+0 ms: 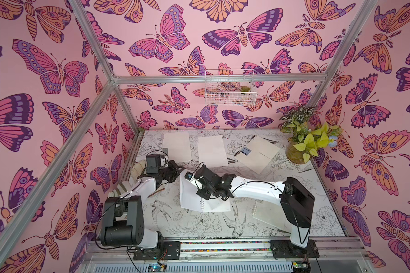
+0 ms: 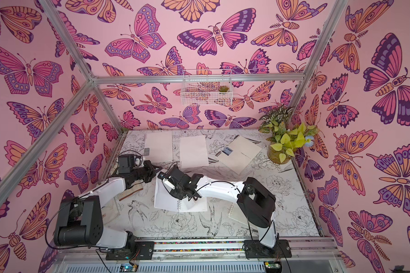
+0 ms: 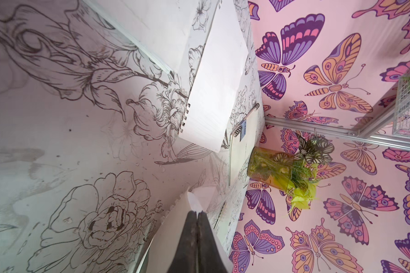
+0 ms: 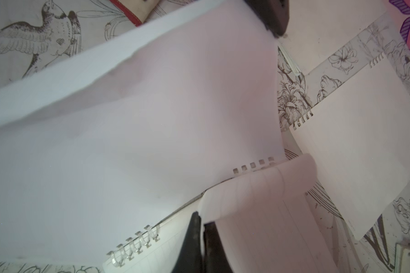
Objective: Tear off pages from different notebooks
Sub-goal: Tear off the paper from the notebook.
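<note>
"So where is the sheet?"

"Mid-counter [image 1: 171, 219]. The lifted page [image 4: 152, 113] arches up off the open notebook [image 1: 199, 206]. I can't tell how much of its punched edge sits on the rings [image 4: 135, 245]."

"And the hands?"

"The left hand [image 3: 197, 212] is clamped on its far corner. The right hand [image 4: 202, 216] is closed on the edge of a curled lined sheet [image 4: 258, 189] just beside the rings."

"How will it handle?"

"Feather-light, floppy and quick to crease or rip crooked, I'd judge. Better to hold it near the punched edge with the notebook pinned flat, so the holes give way rather than the corner."
</note>
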`<action>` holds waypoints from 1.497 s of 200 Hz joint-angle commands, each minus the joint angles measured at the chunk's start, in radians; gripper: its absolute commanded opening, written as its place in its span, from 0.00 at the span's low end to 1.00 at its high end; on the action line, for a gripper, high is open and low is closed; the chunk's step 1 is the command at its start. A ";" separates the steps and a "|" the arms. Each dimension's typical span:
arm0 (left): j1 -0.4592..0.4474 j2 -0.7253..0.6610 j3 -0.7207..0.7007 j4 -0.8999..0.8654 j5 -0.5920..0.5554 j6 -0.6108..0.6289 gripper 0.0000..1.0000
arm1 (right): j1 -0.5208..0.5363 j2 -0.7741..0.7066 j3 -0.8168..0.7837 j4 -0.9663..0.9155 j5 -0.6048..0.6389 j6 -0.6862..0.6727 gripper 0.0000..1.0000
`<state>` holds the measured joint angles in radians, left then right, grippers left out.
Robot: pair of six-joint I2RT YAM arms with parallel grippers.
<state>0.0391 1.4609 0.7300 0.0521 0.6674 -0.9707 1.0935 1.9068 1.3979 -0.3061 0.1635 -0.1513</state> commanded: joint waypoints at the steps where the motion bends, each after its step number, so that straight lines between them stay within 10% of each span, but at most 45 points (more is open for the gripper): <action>1: 0.012 0.003 -0.035 0.054 -0.081 -0.058 0.00 | 0.011 -0.017 -0.026 0.023 0.008 -0.070 0.01; 40: 0.022 0.003 -0.079 0.120 -0.134 -0.121 0.00 | 0.015 -0.097 -0.129 0.108 -0.183 -0.076 0.00; 189: 0.036 0.015 -0.142 0.213 -0.187 -0.176 0.00 | 0.054 -0.049 -0.244 0.118 -0.243 -0.111 0.01; 217: 0.035 -0.014 -0.151 0.215 -0.152 -0.157 0.00 | -0.069 -0.024 -0.226 0.161 -0.336 0.073 0.09; 270: 0.035 -0.069 -0.174 0.183 -0.148 -0.112 0.00 | -0.361 0.056 -0.297 0.508 -0.906 0.539 0.61; 299: 0.035 -0.052 -0.163 0.184 -0.129 -0.105 0.00 | -0.424 0.097 -0.335 0.750 -1.013 0.752 0.64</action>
<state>0.0669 1.4044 0.5751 0.2279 0.5266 -1.1042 0.6945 1.9652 1.0840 0.1852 -0.6197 0.3237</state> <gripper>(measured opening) 0.042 0.633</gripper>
